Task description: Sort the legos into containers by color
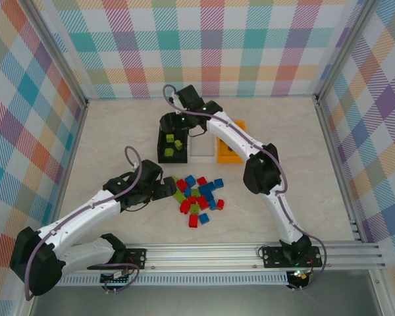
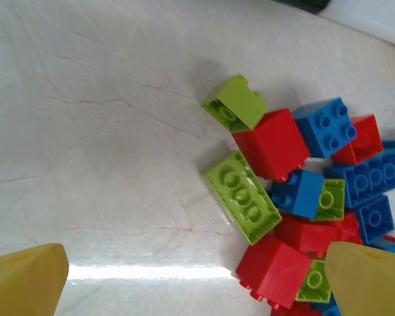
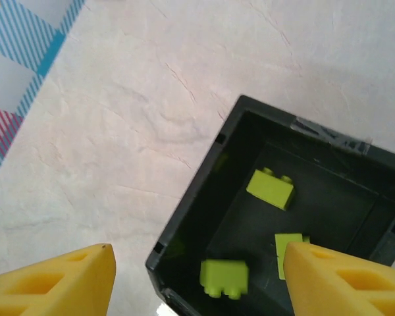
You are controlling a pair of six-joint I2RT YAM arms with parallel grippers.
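The legos (image 1: 197, 194) lie in a loose pile of red, blue and lime green bricks mid-table. My left gripper (image 1: 166, 189) stands open at the pile's left edge; in the left wrist view a long green brick (image 2: 242, 196) and a red brick (image 2: 273, 270) lie just ahead of the open left gripper (image 2: 194, 283), nothing between its fingers. My right gripper (image 1: 182, 124) hangs open over the black bin (image 1: 161, 141). Under the right gripper (image 3: 197, 289), the black bin (image 3: 204, 178) holds three green bricks (image 3: 271, 187), one of them blurred (image 3: 224, 276).
A white bin (image 1: 201, 155) and an orange bin (image 1: 227, 156) stand in a row right of the black one. Checked walls enclose the table on three sides. A metal rail (image 1: 250, 253) runs along the near edge.
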